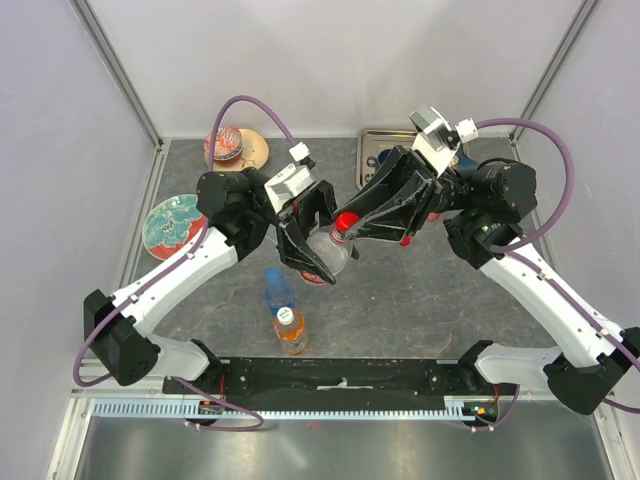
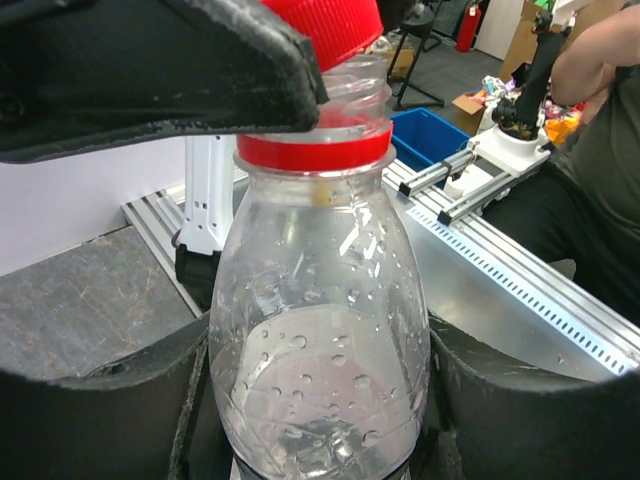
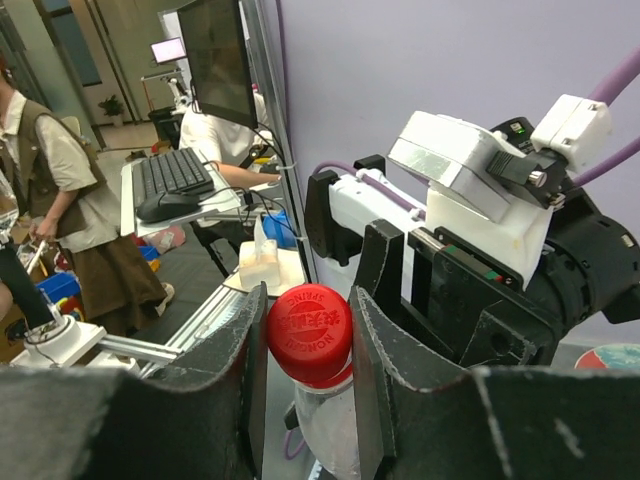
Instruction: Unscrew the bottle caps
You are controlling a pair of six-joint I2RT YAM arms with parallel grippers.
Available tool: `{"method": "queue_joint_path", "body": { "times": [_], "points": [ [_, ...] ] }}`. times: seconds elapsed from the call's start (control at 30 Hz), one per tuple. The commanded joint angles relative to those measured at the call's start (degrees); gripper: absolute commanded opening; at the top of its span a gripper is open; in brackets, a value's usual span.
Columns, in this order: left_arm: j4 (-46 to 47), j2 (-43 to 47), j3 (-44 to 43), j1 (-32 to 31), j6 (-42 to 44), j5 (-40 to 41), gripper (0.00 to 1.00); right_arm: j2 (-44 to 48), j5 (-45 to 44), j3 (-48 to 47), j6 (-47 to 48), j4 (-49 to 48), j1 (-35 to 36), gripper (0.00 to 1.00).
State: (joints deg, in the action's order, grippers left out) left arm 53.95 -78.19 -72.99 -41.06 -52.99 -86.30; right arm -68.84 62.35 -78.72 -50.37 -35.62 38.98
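Mid-air, centre of the table: you have the clear bottle up off the surface, with both arms on it.

- Left gripper: clamped around the bottle's body, one finger on each side. The bottle is empty apart from droplets on the inside wall.
- Right gripper: pinching the red cap from both sides. The right wrist view shows the cap square between the two fingers.

Cap status: in the left wrist view the neck threads are bare below the cap, and the red tamper ring sits alone on the collar. You can read that as a cap wound well up, near or at release. Whether the last thread has let go, you cannot tell from here.

Left to do, from the overhead view:
- The blue-tinted bottle is on the table near the arm bases. Its cap looks to be on, though it is too small to be sure.
- The orange bottle is just beside it, nearer the bases, with its white cap in place.
- What looks to be a fourth bottle is partly hidden under the right gripper.

Judgement: first cap nearly off, at least two untouched, so it is early in the job.
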Motion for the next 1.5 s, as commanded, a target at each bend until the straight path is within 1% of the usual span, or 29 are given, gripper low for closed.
{"method": "queue_joint_path", "body": {
  "times": [0.0, 0.07, 0.13, 0.2, 0.23, 0.27, 0.33, 0.37, 0.4, 0.47, 0.5, 0.53, 0.6, 0.63, 0.67, 0.73, 0.77, 0.8, 0.83, 0.87, 0.9, 0.93, 0.97, 1.0, 1.03, 1.1, 1.2, 1.33, 1.47],
  "points": [
    [-1.04, -3.02, -1.10, 3.09, -4.05, 2.10, 0.58, 3.27, 7.96, -2.41, -2.37, -5.52, 1.80, 0.00],
    [-1.13, -3.54, -1.19, 3.18, -4.05, 2.19, 0.58, 3.71, 7.53, -2.06, -1.67, -4.38, 1.80, 0.00],
    [-1.04, -3.98, -1.28, 3.44, -3.87, 2.54, 0.58, 4.50, 6.22, -2.84, 3.41, -0.44, 1.80, 0.00],
    [-1.57, -4.51, -1.28, 4.14, -3.87, 3.50, 0.58, 5.55, -0.27, -5.90, 8.59, 10.00, 1.45, 0.00],
    [-2.18, -4.60, -1.02, 4.41, -3.53, 3.86, 0.58, 6.17, -3.60, -7.23, 15.49, 14.30, 1.45, 0.00],
    [-3.32, -4.69, -0.93, 4.93, -3.17, 4.21, 0.58, 6.78, -12.34, -8.63, 18.35, 22.35, 1.36, 0.00],
    [-4.99, -4.60, -0.66, 5.37, -1.34, 4.91, 0.58, 8.19, -19.51, -11.80, 24.49, 26.72, 1.36, 0.00],
    [-6.65, -4.43, -0.57, 5.46, -0.72, 5.00, 0.58, 8.45, -23.29, -13.11, 26.36, 32.22, 1.45, 0.00],
    [-7.36, -4.16, -0.66, 5.55, -0.01, 5.26, 0.58, 8.89, -29.94, -14.69, 27.51, 33.93, 1.45, 0.00],
    [-9.03, -3.90, -0.57, 5.64, 1.92, 5.44, 0.58, 10.38, -36.12, -14.89, 31.03, 38.31, 1.36, 0.00],
    [-10.69, -3.64, -0.49, 5.73, 3.32, 5.79, 0.58, 10.91, -44.33, -14.54, 31.73, 39.99, 1.36, 0.00],
    [-11.41, -3.20, -0.31, 5.99, 3.86, 6.14, 0.58, 11.35, -48.94, -14.27, 33.04, 42.10, 1.45, 0.00],
    [-13.68, -2.41, 0.21, 6.69, 5.61, 7.63, 0.58, 12.93, -60.18, -11.13, 34.46, 48.43, 1.36, 0.00],
    [-14.57, -1.36, 0.65, 7.22, 6.32, 8.34, 0.58, 13.46, -71.72, -9.63, 34.46, 50.45, 1.45, 0.00],
    [-15.45, -0.48, 1.01, 8.09, 7.19, 9.04, 0.57, 14.77, -75.67, -7.61, 34.55, 53.78, 1.36, 0.00],
    [-18.95, 1.02, 2.15, 8.97, 10.18, 10.80, 0.57, 16.18, -82.96, -0.15, 34.20, 55.82, 1.36, 0.00],
    [-21.58, 3.03, 2.41, 9.59, 11.93, 11.67, 0.57, 18.11, -83.52, 2.92, 33.41, 56.35, 1.45, 0.00],
    [-24.74, 4.09, 2.59, 9.68, 17.17, 14.03, 0.57, 18.91, -83.62, 9.13, 32.28, 56.45, 1.45, 0.00],
    [-31.73, 5.32, 2.59, 9.77, 20.27, 15.53, 0.57, 19.70, -83.27, 12.24, 31.31, 56.36, 1.36, 0.00],
    [-34.76, 7.25, 2.59, 9.68, 22.99, 17.20, 0.58, 20.58, -81.87, 15.32, 30.34, 55.75, 1.36, 0.00],
    [-37.40, 8.22, 2.50, 9.68, 27.55, 21.14, 0.58, 20.76, -81.08, 20.92, 28.33, 55.13, 1.45, 0.00],
    [-42.22, 8.93, 2.50, 9.68, 29.42, 23.44, 0.58, 20.59, -80.20, 23.58, 27.35, 53.82, 1.45, 0.00],
    [-44.09, 10.15, 2.50, 9.68, 30.92, 25.81, 0.58, 19.72, -79.06, 25.96, 26.56, 52.94, 1.45, 0.00],
    [-46.20, 10.77, 2.33, 9.68, 33.37, 30.71, 0.58, 18.84, -78.79, 29.99, 25.68, 51.89, 1.45, 0.00],
    [-47.61, 11.13, 2.33, 9.68, 34.26, 32.49, 0.58, 17.61, -78.52, 31.51, 24.63, 51.18, 1.36, 0.00],
    [-50.26, 12.79, 3.02, 9.68, 36.02, 37.40, 0.57, 12.52, -78.87, 34.14, 23.22, 50.30, 1.36, 0.00],
    [-50.79, 16.13, 4.87, 9.68, 36.99, 41.29, 0.57, 4.44, -77.04, 36.17, 21.19, 47.05, 1.36, 0.00],
    [-51.23, 19.12, 6.37, 9.68, 37.70, 42.53, 0.57, -4.97, -76.33, 35.65, 19.96, 42.57, 1.18, 0.00],
    [-52.54, 20.89, 7.07, 9.68, 38.40, 42.97, 0.57, -14.89, -75.62, 32.67, 19.78, 40.98, -0.22, 0.00]
  ]
}}
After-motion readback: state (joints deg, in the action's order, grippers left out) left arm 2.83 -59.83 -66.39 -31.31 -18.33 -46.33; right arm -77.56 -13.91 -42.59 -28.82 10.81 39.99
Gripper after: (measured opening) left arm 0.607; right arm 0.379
